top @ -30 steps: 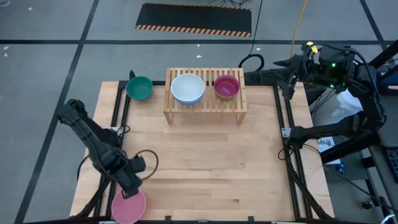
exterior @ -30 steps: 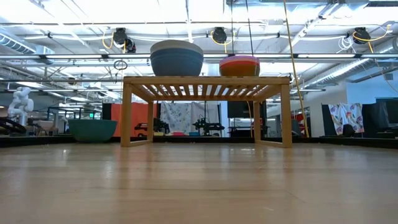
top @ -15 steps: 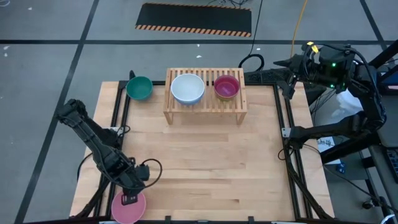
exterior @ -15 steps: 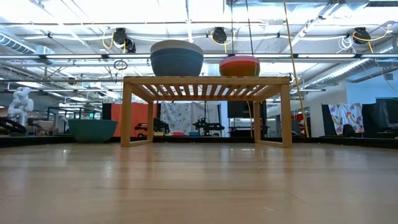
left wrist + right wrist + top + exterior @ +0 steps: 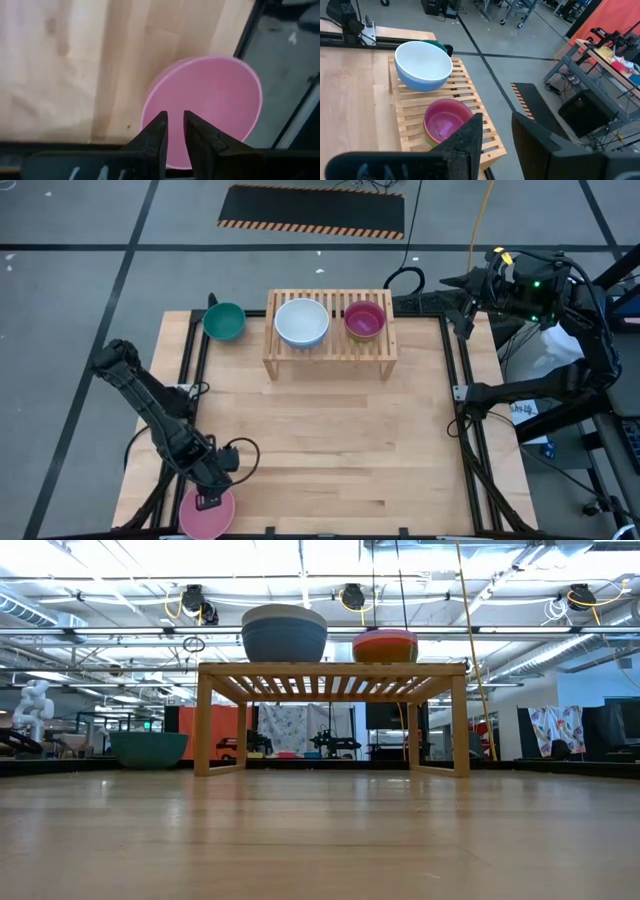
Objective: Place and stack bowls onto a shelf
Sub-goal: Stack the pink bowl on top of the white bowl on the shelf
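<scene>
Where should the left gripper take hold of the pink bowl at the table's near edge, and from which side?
Probably the rim. The pink bowl sits upright and open on the table, so its thin wall suits a pinch from above, one finger inside and one outside. The left gripper hangs above it, over the rim nearer the table's middle, fingers narrowly apart.

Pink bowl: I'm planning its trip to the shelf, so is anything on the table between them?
Nothing visible. Bare tabletop lies between the pink bowl at the near left corner and the shelf at the far edge.
</scene>
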Available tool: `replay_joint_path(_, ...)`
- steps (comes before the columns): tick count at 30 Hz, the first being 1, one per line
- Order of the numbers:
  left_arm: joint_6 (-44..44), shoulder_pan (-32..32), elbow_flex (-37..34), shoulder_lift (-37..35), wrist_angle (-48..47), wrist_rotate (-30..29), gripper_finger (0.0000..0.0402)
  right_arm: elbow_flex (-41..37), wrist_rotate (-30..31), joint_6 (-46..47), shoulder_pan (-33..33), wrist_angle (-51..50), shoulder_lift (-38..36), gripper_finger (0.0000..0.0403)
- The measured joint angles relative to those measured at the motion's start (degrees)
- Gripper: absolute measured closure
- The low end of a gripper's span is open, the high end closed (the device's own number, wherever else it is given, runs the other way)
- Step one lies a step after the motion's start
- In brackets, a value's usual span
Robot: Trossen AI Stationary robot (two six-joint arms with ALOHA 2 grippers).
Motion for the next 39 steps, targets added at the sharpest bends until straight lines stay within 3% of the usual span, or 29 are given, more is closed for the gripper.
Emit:
replay_joint_path(10, 5.46, -4.01, -6.24, 0.0, 4.47, 1.29, 0.0334, 0.0, -0.01, 0.14, 0.0, -0.01, -0.2, 0.0303)
replay_joint_path(18, 3.02, -5.89, -11.3, 0.0, 7.45, 0.46, 0.0334, 0.0, -0.01, 0.05, 0.0, -0.01, -0.2, 0.0303)
replay_joint_path(32, 2.21, -5.84, -12.11, 0.0, 8.15, -0.77, 0.0334, 0.0, -0.01, 0.02, 0.0, -0.01, -0.18, 0.0303)
replay_joint_path(39, -0.23, -6.23, -13.32, 0.07, 10.92, -6.32, 0.0334, 0.0, -0.01, 0.03, 0.0, -0.01, -0.17, 0.0303)
